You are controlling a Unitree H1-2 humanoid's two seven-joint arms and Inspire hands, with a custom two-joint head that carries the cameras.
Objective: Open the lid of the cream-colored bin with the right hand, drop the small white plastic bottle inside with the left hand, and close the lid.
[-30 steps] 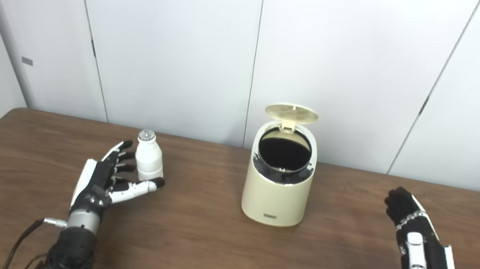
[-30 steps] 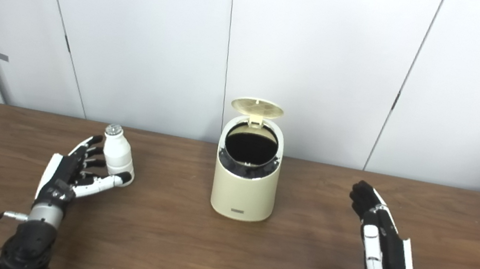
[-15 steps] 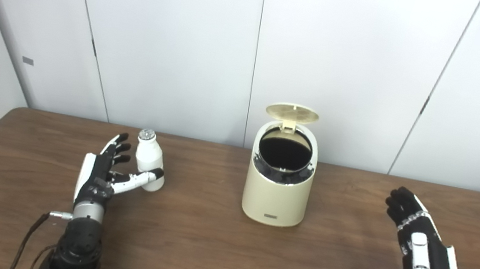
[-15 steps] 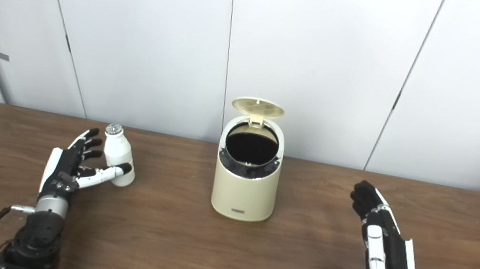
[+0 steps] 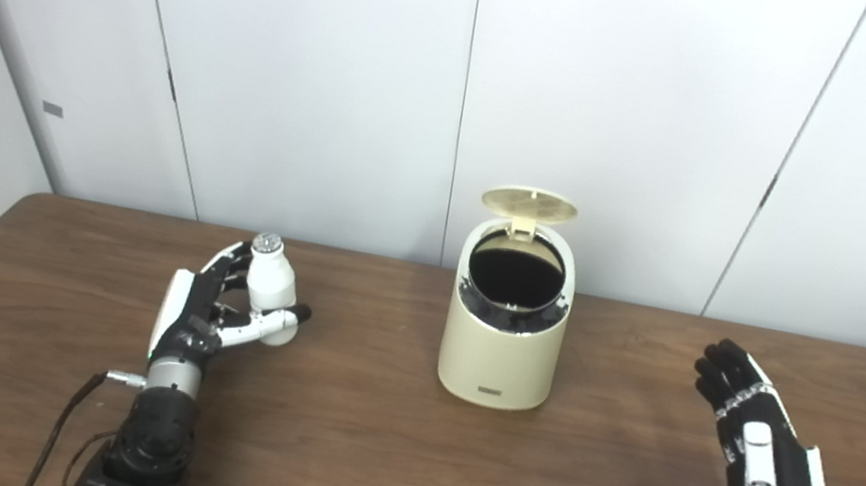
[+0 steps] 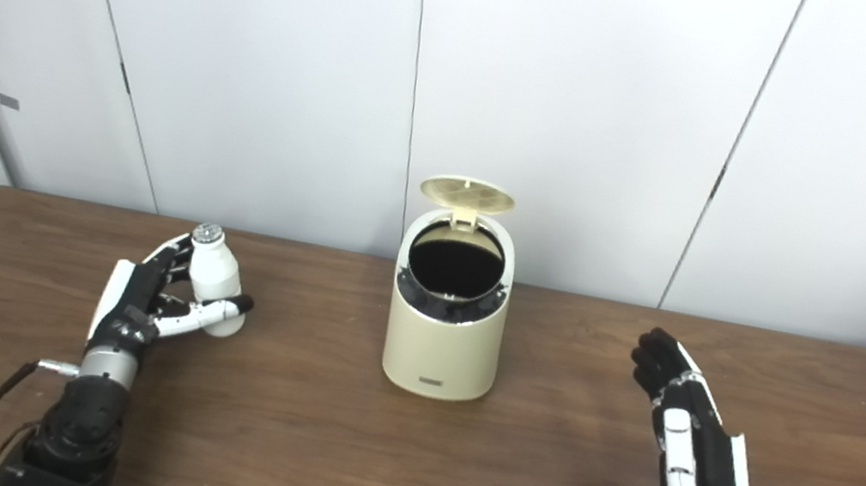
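The cream-colored bin [image 5: 497,362] stands mid-table with its round lid [image 5: 529,204] flipped up at the back and its dark inside showing. The small white plastic bottle [image 5: 266,286], with a silver cap, is at the left, leaning slightly. My left hand [image 5: 200,315] is part open around it: the fingers are at its far side and the thumb crosses its base in front. My right hand [image 6: 684,439] hovers open to the right of the bin, fingers together, holding nothing and well clear of it.
The brown wooden table [image 5: 364,458] ends at white wall panels [image 5: 321,69] just behind the bin. A cable [image 5: 60,427] trails from my left wrist toward the near edge. Bare tabletop lies between the bottle and the bin.
My left hand has shifted forward and brought its still-open fingers and thumb around the bottle, which now leans a little. The bin, lid and right hand have stayed put.
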